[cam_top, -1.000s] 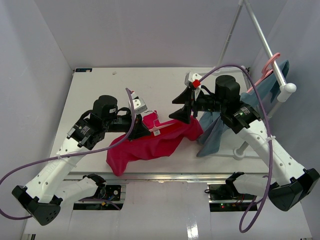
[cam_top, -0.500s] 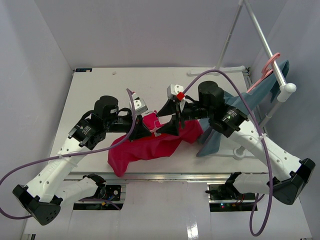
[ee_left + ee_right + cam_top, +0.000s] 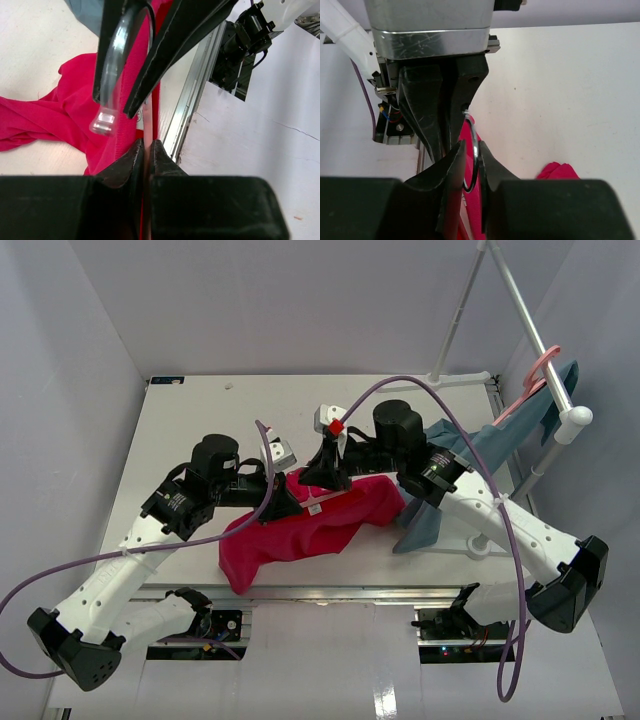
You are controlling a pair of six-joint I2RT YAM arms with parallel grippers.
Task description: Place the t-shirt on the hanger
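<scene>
The crimson t-shirt [image 3: 300,535] hangs above the table near its front edge, draped over part of the pale-pink hanger [image 3: 322,503]. My left gripper [image 3: 296,502] is shut on the hanger's thin pink bar [image 3: 148,125]; its fingertips [image 3: 148,145] pinch it from both sides. My right gripper [image 3: 325,483] comes in from the right, tip to tip with the left one, and is shut on the hanger's shiny curved hook [image 3: 476,150]. In the left wrist view that hook [image 3: 112,75] shows between the right gripper's black fingers. Red t-shirt fabric [image 3: 50,115] spreads below both grippers. Most of the hanger is hidden under cloth.
A blue-grey garment [image 3: 470,455] hangs on a second pink hanger [image 3: 535,375] from the silver rack pole [image 3: 530,330] at the right. The rack's base [image 3: 480,545] stands by the right arm. A metal rail [image 3: 330,592] runs along the table's front edge.
My right arm swung left from beside the blue-grey garment to the hanger's hook, and its jaws closed on it. The left arm held its grip and barely moved.
</scene>
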